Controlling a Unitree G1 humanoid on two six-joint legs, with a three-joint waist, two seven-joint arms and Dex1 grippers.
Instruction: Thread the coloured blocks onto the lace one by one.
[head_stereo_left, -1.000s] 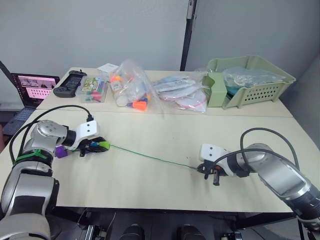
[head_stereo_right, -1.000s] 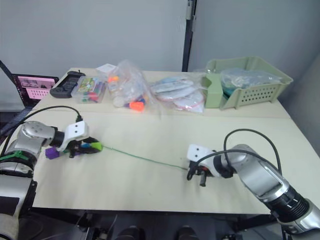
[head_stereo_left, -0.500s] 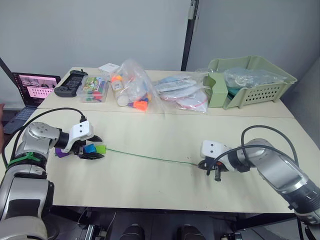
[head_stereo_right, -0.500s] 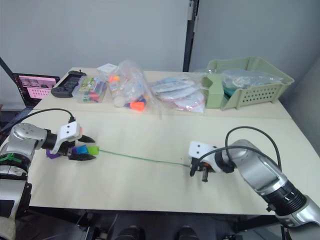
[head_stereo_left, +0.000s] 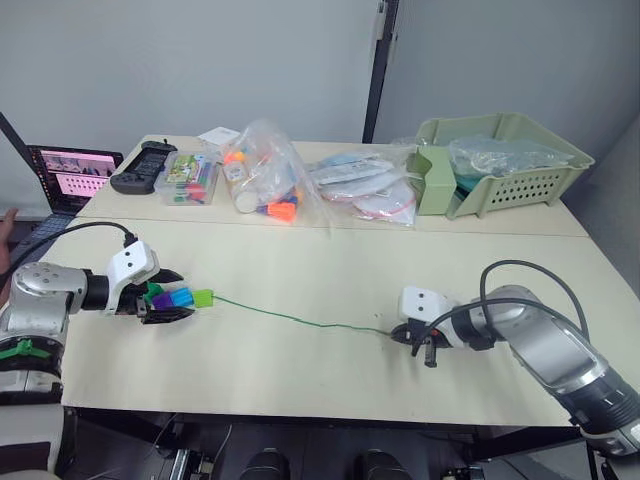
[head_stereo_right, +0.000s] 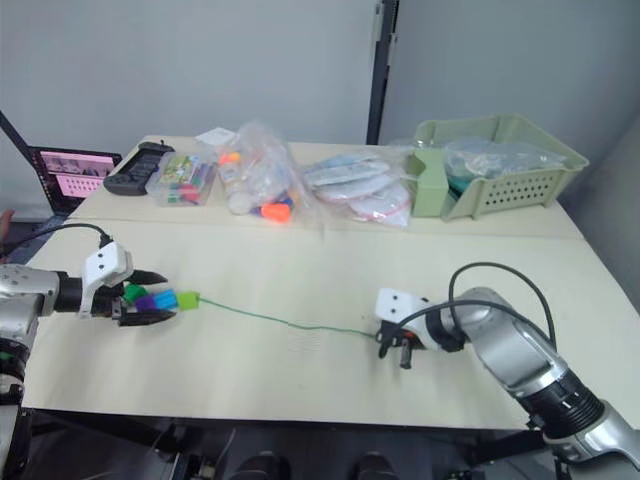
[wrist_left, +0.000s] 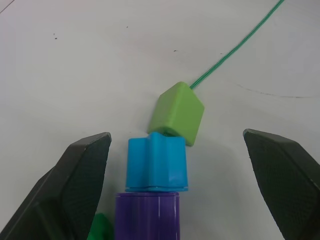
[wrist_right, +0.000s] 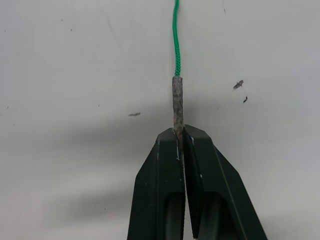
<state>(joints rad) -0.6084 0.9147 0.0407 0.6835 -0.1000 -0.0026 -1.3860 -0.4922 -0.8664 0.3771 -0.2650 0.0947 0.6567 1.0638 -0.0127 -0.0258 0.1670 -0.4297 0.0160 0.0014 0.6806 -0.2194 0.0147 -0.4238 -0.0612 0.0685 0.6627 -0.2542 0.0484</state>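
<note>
Blocks (wrist_left: 159, 172) sit in a row on the lace (head_stereo_left: 290, 318) at the robot's left end of the table (head_stereo_left: 330, 260); light green block (wrist_left: 176, 113) outermost, then blue block (wrist_left: 157, 162), purple block (wrist_left: 148, 216), a bit of dark green block (wrist_left: 101, 228) beside the purple; left gripper (wrist_left: 180, 185) spread wide with fingers either side of the row, touching nothing; row's long axis runs along the gripper's reach, lace leaving the light green block away from it; lace crosses the table toward the robot's right, slightly slack; right gripper (wrist_right: 179, 137) pinched closed on the stiff grey tip (wrist_right: 177, 102), tip poking out ahead of the fingers in line with them; tip well apart from the blocks; left arm clearly nearer the blocks, right arm owns the tip; whether a fifth block is on the lace can't be told; judgement: threading looks nearly or fully done, any next move turns on pulling along the lace line.
</note>
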